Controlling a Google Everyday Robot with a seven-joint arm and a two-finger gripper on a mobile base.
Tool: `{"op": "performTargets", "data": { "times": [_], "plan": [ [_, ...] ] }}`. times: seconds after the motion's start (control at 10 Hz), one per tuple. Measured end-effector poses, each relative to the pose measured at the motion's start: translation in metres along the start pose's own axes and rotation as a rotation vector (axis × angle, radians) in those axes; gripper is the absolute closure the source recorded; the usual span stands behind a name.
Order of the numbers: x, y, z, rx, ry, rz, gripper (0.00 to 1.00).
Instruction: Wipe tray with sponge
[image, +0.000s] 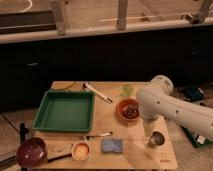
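Task barely begun by the look of it; sponge (111, 145) lies flat on the table (118, 126) near the front edge, not gripped, between the orange cup (80, 149) and the metal cup (156, 139); green tray (64, 111) sits at the table's left, empty, no sponge on it; gripper (148, 128) hangs under the white arm (165, 105) just above the metal cup, right of the sponge; cannot tell whether it is open or closed; left to do, I judge: 1 reach sponge, 2 grasp it, 3 carry to tray, 4 wipe.

Green tray (70, 92), blue sponge (111, 145), pale claw (148, 130) hanging just beside the silvery cup (157, 140).
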Motion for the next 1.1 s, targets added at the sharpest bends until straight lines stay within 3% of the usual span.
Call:
{"op": "performTargets", "data": {
  "times": [0.5,1.1],
  "plan": [
    [-0.049,0.015,0.023,-0.018,-0.025,-0.045,0.2],
    [-0.076,0.022,0.055,-0.047,-0.08,-0.053,0.2]
  ]
}}
